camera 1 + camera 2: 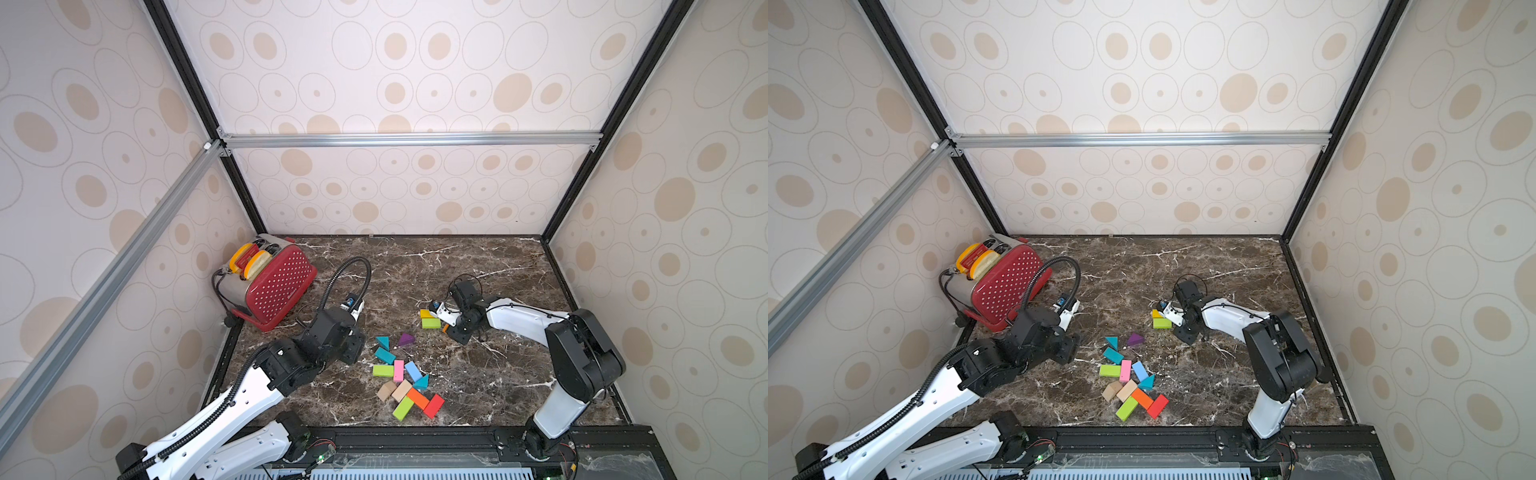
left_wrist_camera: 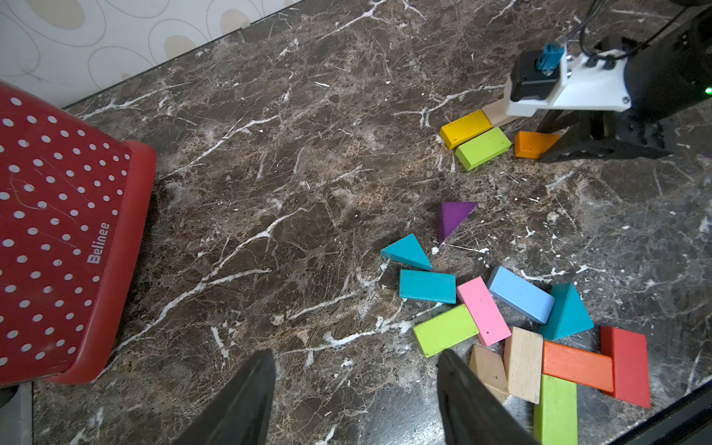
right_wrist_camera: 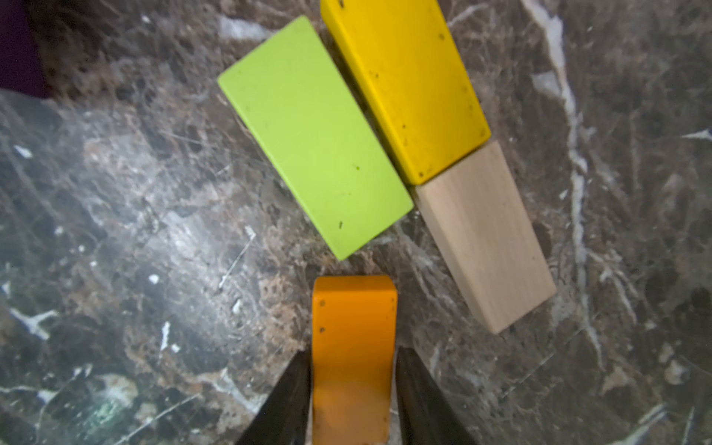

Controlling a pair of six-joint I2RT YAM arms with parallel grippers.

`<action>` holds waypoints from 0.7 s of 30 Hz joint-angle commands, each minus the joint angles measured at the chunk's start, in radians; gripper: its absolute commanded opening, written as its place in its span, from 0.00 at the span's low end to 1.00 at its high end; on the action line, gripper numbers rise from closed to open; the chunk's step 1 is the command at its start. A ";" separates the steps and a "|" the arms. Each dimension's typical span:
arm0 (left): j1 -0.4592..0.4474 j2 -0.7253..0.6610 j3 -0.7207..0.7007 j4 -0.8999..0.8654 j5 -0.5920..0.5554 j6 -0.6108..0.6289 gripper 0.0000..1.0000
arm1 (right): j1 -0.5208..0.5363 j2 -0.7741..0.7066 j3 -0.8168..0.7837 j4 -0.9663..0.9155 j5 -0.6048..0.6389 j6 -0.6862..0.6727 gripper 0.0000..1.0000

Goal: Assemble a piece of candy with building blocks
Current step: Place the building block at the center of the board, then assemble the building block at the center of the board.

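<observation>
The right hand point(image 3: 352, 389) sits low over the dark marble tabletop point(image 1: 490, 257), at about two o'clock from the middle of it. An orange wooden block point(image 3: 353, 346) lies between its two black fingers point(image 3: 287, 404); whether they are still pinching it or have just let go cannot be told, as thin gaps seem to show on each side. Just beyond the orange block, a lime-green wooden brick point(image 3: 314, 135) lies flat on the marble, flanked by a yellow wooden brick point(image 3: 406, 84) that touches a plain tan wooden brick point(image 3: 487, 239) end to end.

The left hand point(image 2: 356, 400) hangs released, fingers apart and empty, at about nine o'clock, near a red polka-dotted toaster point(image 1: 278, 286).

The remaining painted wooden blocks point(image 1: 405, 378) lie scattered at about six o'clock, with a purple wooden wedge point(image 1: 406, 340) at that heap's far edge.
</observation>
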 commanded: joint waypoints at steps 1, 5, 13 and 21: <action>0.005 -0.001 0.001 -0.016 -0.002 0.012 0.68 | -0.008 0.019 0.024 0.000 0.013 -0.029 0.44; 0.006 -0.004 -0.001 -0.015 -0.004 0.013 0.68 | -0.008 0.002 0.010 0.028 0.051 -0.019 0.49; 0.006 -0.009 0.000 -0.015 -0.001 0.012 0.69 | -0.007 -0.279 -0.090 0.014 -0.001 0.352 0.63; 0.006 -0.003 0.000 -0.011 0.014 0.014 0.69 | -0.019 -0.363 -0.252 0.027 0.024 0.571 0.62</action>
